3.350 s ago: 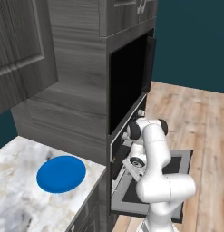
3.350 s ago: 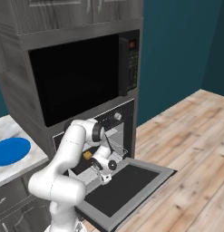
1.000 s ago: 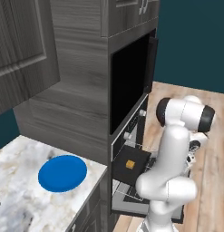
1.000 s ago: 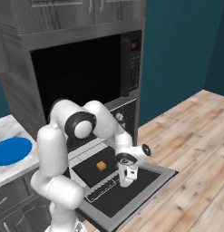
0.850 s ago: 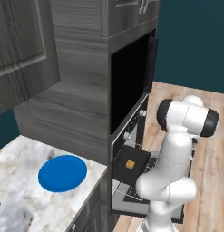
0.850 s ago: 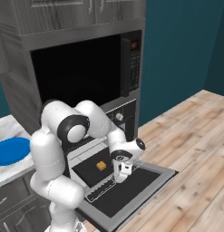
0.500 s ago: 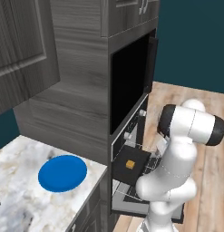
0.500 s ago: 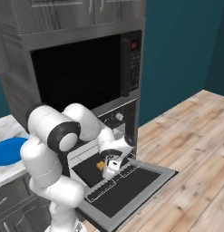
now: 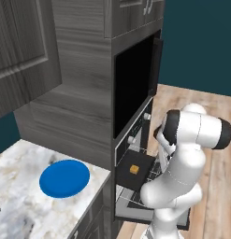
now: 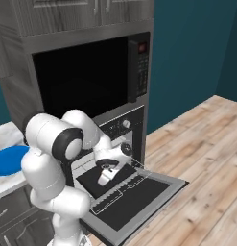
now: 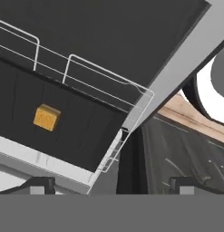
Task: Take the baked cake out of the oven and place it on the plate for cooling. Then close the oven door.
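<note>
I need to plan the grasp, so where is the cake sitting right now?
The baked cake sits alone on the dark tray pulled out of the oven, above the dropped oven door. In the hand view it lies left of centre.

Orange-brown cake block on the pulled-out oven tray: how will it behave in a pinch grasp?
The small orange-brown square cake block probably won't roll: it is flat-faced and sits flat on the dark tray. It is likely light, being tiny beside the round blue plate. As cake, hard squeezing may crush it.

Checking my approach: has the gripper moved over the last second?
Yes. In the right base view the gripper has swung left from above the oven door to over the dark tray holding the baked cake.
</note>
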